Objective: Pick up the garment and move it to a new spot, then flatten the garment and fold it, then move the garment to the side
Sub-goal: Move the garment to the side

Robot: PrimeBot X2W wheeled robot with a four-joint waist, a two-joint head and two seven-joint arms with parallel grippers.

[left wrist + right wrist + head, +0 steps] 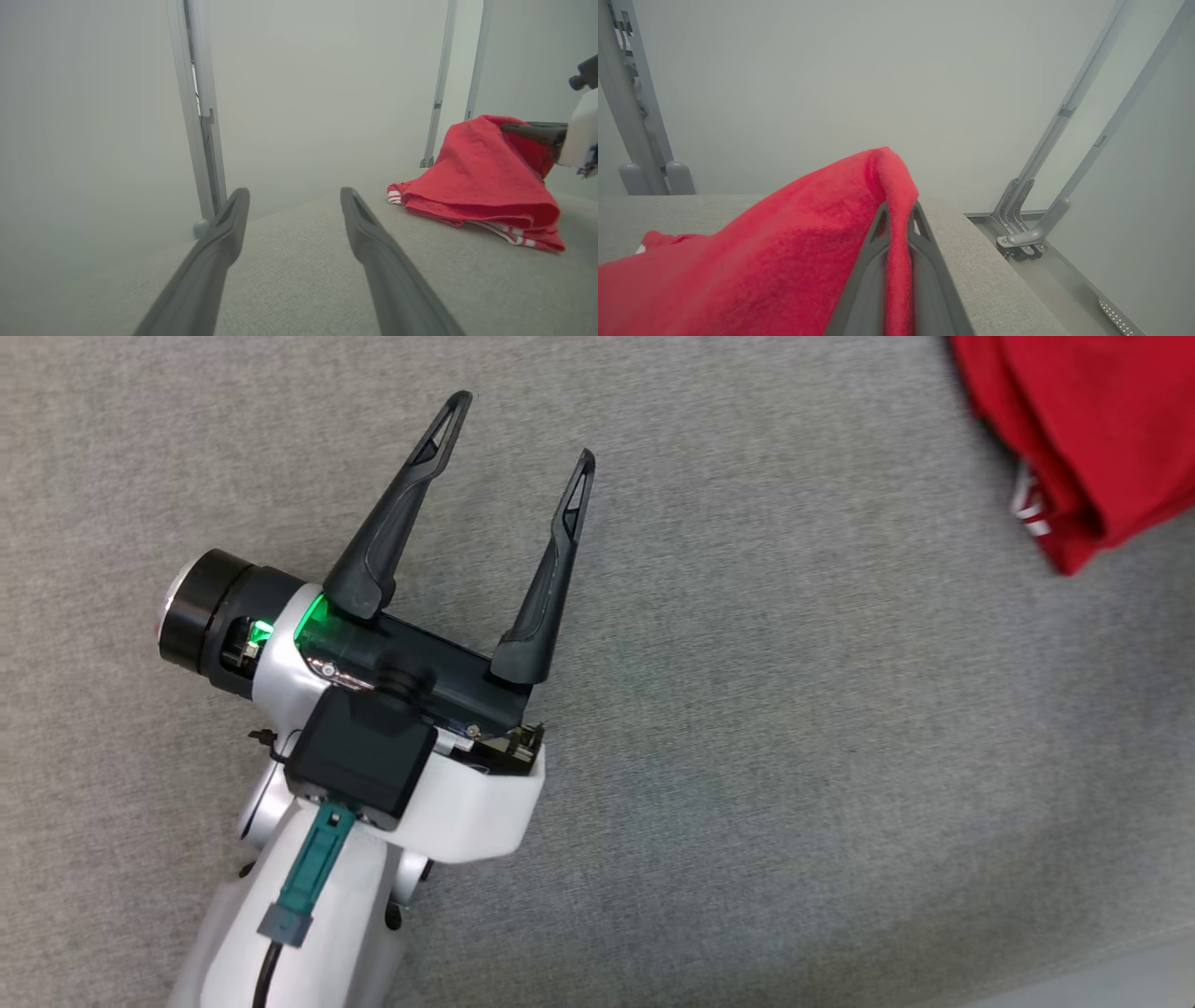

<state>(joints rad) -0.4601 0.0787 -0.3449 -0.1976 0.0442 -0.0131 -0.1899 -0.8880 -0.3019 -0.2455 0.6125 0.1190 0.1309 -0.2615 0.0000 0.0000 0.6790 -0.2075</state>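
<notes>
**Right gripper (900,207) pinches red garment (784,242); left gripper (524,427) spread**

Head view: the left gripper hangs over the grey table (794,756), fingers wide apart and empty; the garment lies at the upper right corner, well apart.

Left wrist view: the garment is lifted at its right side by dark fingers.

Right wrist view: the fingers press together on a fold.
</notes>
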